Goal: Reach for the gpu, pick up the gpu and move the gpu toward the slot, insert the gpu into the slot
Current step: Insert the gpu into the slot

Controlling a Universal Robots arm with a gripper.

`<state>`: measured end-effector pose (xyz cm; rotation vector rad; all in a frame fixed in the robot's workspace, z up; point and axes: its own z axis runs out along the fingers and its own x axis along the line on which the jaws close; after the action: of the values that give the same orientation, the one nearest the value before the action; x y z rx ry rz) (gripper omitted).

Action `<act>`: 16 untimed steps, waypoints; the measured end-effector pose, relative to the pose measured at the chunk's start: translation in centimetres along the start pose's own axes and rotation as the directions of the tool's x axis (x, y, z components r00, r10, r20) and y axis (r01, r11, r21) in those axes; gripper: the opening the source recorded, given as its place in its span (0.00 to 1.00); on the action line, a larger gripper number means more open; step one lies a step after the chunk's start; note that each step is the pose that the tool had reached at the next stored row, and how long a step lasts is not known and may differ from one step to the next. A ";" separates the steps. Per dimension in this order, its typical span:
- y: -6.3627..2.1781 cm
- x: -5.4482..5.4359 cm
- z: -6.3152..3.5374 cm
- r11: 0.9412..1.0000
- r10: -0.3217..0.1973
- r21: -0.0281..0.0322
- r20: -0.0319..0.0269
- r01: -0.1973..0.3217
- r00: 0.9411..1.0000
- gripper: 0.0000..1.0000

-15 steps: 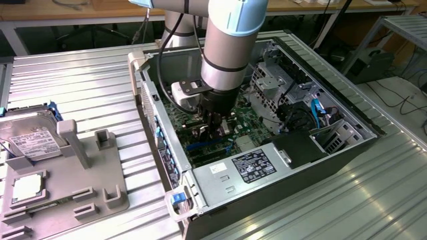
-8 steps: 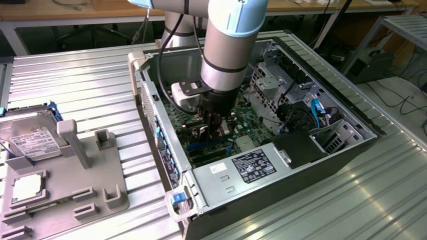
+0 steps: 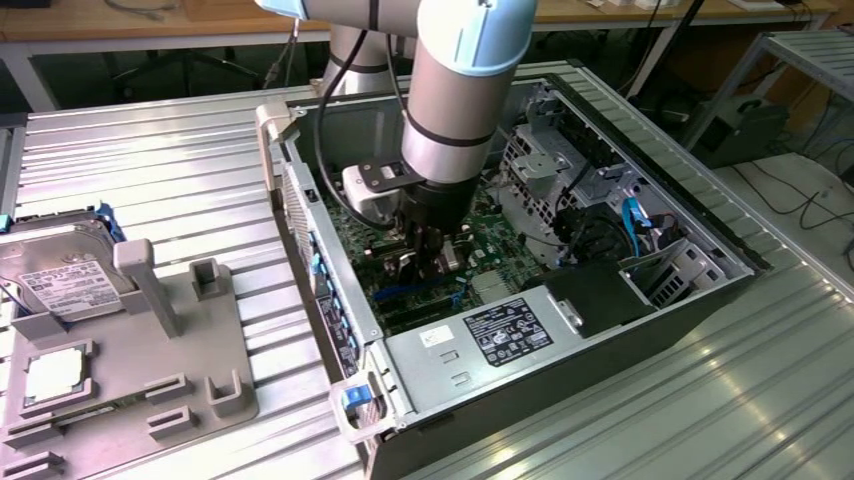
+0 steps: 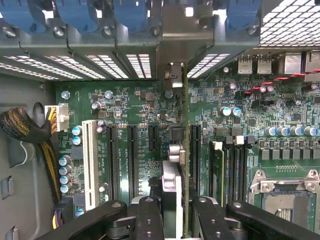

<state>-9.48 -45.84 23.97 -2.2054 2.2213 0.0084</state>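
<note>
- The grey-and-blue robot arm [image 3: 461,90] reaches straight down into the open black and silver computer case [image 3: 694,230], which lies on its side on the ribbed metal table [image 3: 160,170].
- At the arm's end, the black gripper [image 3: 424,262] sits low over the green circuit board [image 3: 494,245].
- In the wrist view, the black gripper fingers [image 4: 150,220] stand narrow, clamped on the gpu [image 4: 184,150], a thin dark card seen edge-on with its silver bracket end toward the vented rear wall of the case [image 4: 115,62].
- The card runs straight out from between the fingers, standing upright on its edge across the board.
- It lies alongside the row of long narrow black connectors [image 4: 132,155], just beside the one at [image 4: 195,150]; whether it is seated in the slot I cannot tell, and the slot itself I cannot make out under the card.
- To one side of the card are the white connector [image 4: 90,162] and a braided black-and-yellow cable bundle [image 4: 25,127]; to the other, the square metal-framed processor socket [image 4: 285,192].
- Out on the table, at the exterior view's left, the grey plastic fixture tray [image 3: 147,370] carries a boxy silver hard drive with a white label [image 3: 60,275] and a small square silver chip [image 3: 56,372].
</note>
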 end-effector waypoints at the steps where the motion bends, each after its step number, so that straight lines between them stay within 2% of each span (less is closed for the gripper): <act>1: 0.00 0.0 0.05 1.000 0.000 -0.001 0.000 0.000 1.000 0.28; 8: 0.01 0.0 0.47 1.000 0.000 -0.005 0.000 0.000 1.000 0.28; 16: 0.01 0.0 0.49 1.000 0.000 -0.005 0.000 0.000 1.000 0.28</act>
<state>-9.48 -45.84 23.47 -2.2081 2.2241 0.0141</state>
